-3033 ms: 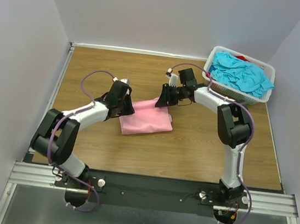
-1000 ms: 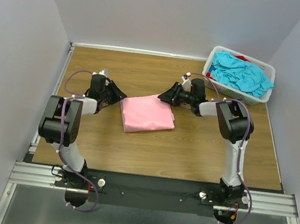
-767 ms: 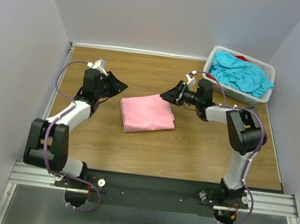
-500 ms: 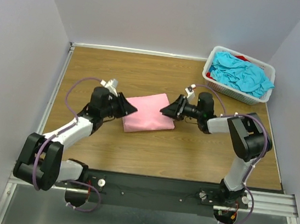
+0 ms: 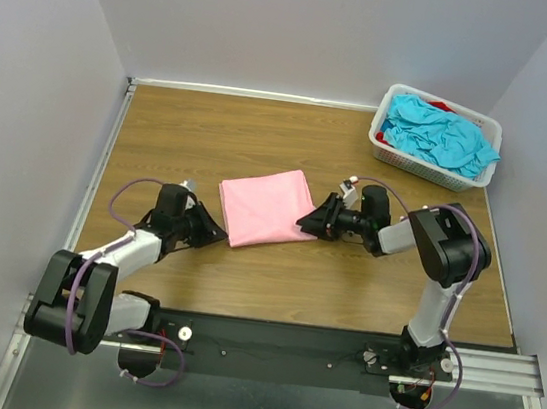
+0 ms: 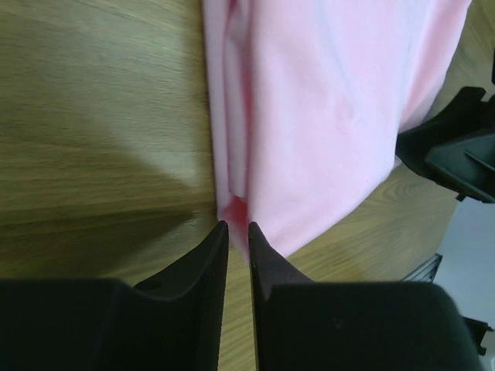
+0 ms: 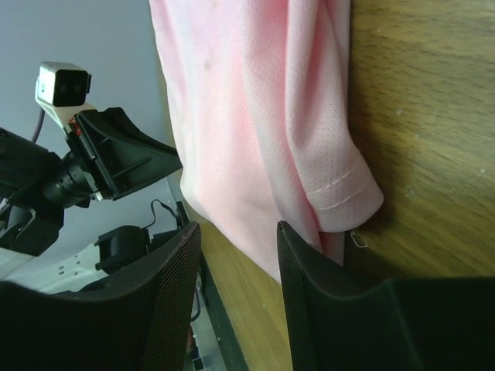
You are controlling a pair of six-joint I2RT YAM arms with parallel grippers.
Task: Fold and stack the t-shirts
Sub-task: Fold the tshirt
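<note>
The pink t-shirt (image 5: pixel 265 205) is soft, matt cloth. Close up, its knit shows as a fine mesh of tiny holes, with a stitched hem. The table (image 5: pixel 262 138) is wood-grained and smooth, with a faint sheen. The basket (image 5: pixel 422 168) is white slotted plastic and holds crumpled, matt turquoise t-shirts (image 5: pixel 439 134). The fingers (image 6: pixel 205 267) of the left gripper (image 6: pixel 236 228) and the right gripper (image 7: pixel 232 232) look like matt black plastic. The rail (image 5: pixel 503 373) at the near edge is dull silver metal.

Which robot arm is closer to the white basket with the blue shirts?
Right. The right tool sits at the right edge of the pink t-shirt, on the same side as the white basket. The left tool is at the shirt's near-left corner, farther away.
</note>
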